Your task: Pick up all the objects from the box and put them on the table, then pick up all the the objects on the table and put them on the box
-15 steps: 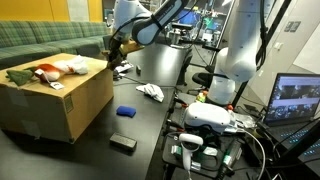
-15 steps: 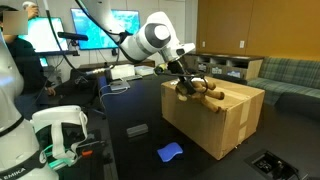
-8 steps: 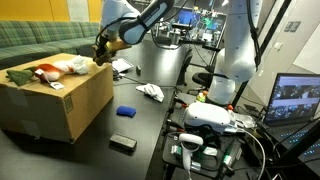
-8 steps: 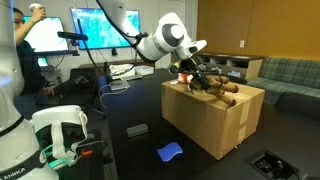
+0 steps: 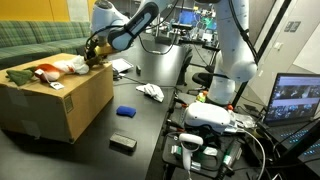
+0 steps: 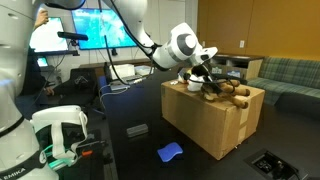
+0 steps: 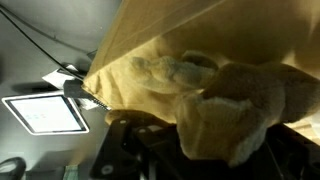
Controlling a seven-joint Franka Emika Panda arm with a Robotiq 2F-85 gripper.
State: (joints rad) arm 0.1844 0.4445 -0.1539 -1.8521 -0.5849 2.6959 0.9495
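A cardboard box (image 5: 70, 105) stands on the black table; it also shows in an exterior view (image 6: 215, 125). On its top lie a red and white plush (image 5: 45, 72), a green toy (image 5: 18, 75) and a white toy (image 5: 76, 65). My gripper (image 5: 96, 53) hangs just over the box's far top edge and is shut on a tan plush toy (image 7: 230, 118). In an exterior view the gripper (image 6: 207, 78) holds the tan toy over the box top. The wrist view shows the tan toy filling the jaws, with the box top behind it.
On the table lie a blue object (image 5: 125, 111), a black block (image 5: 123, 143) and a white cloth (image 5: 150, 91). The blue object (image 6: 170, 152) and the black block (image 6: 137, 129) also show in an exterior view. Papers (image 5: 122, 66) lie behind the box. Monitors and cables stand nearby.
The arm has carried the tan toy from over the box's far corner further along the box top. The things on the table have not moved.
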